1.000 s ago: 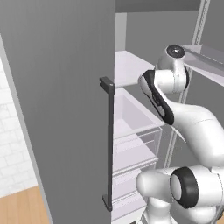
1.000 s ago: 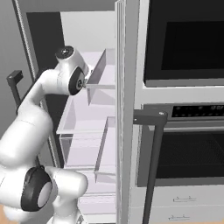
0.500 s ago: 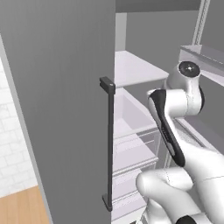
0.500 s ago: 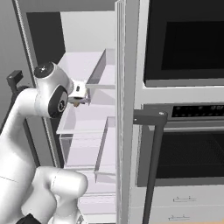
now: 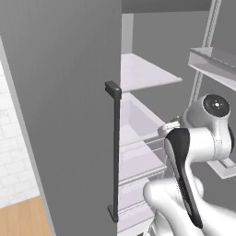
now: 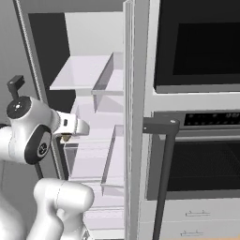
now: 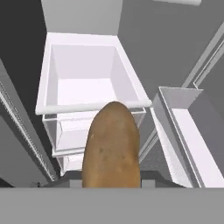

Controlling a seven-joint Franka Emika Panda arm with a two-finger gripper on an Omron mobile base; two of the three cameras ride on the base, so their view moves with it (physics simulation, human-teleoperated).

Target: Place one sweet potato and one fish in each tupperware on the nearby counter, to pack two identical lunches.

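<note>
The 2 base cameras sit behind the arm [image 5: 193, 152], close to the open fridge. The left one looks past the door handle [image 5: 114, 152] at the shelves; the right one faces those same shelves [image 6: 84, 72] beside the oven [image 6: 197, 140]. The hand camera looks down, close, into a clear bin [image 7: 83, 70].

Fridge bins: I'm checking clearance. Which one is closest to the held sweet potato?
The wide open-topped drawer straight behind the sweet potato in the hand view, not the narrow door bin at that view's right.
</note>
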